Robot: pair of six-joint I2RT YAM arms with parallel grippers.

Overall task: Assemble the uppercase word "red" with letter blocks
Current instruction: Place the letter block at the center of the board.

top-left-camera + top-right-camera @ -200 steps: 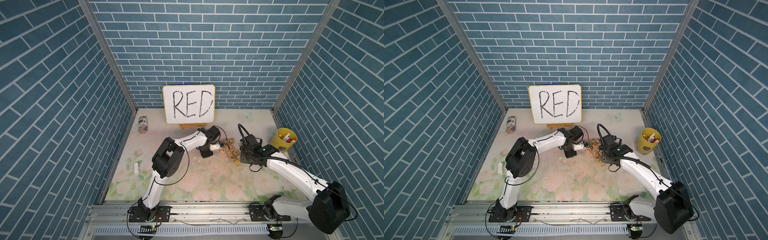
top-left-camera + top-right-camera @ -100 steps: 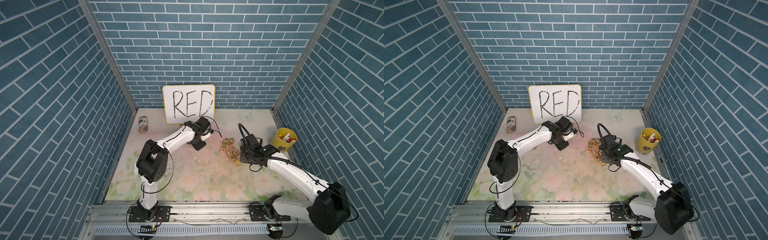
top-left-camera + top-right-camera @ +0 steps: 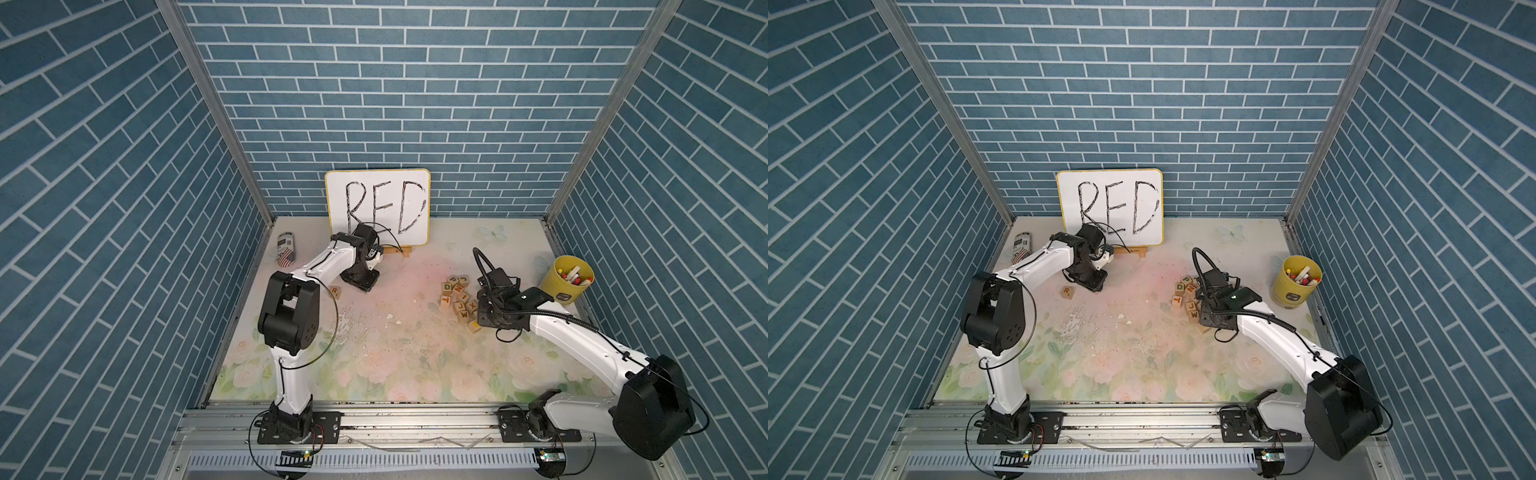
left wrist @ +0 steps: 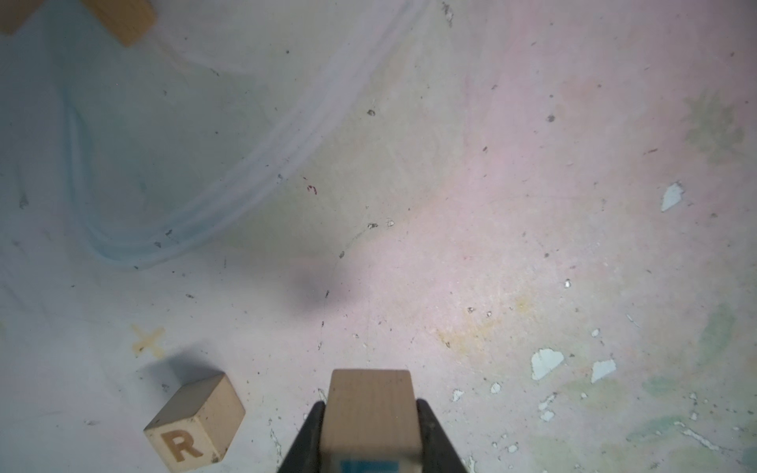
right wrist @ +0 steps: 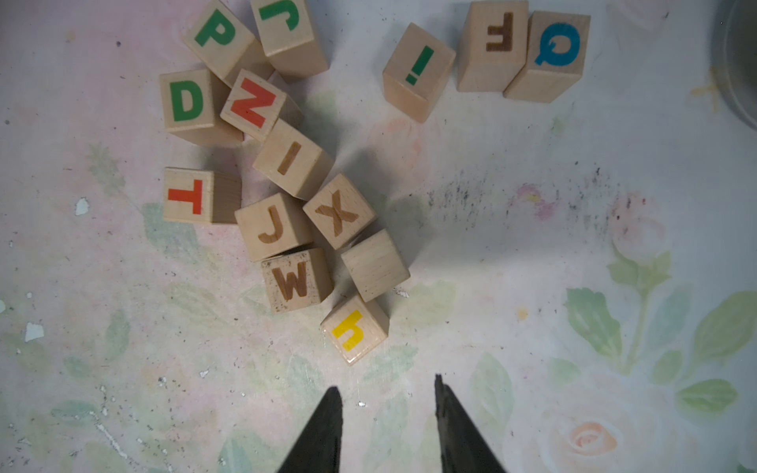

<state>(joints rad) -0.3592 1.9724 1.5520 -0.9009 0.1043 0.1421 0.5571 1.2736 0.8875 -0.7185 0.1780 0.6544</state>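
My left gripper [image 4: 370, 434] is clamped on a block [image 4: 370, 405] with a blue-marked face, letter unreadable, hanging near the placed R block [image 4: 196, 426]. My right gripper [image 5: 387, 413] stands parted and empty by the pile, where the D block [image 5: 189, 102] waits. One letter down.

The left arm [image 3: 328, 266] reaches toward the upper middle of the frame, its gripper [image 4: 370, 426] clamped on a wooden block. The right arm [image 3: 582, 345] stretches up-left from lower right, its gripper [image 5: 387, 426] parted, holding nothing.
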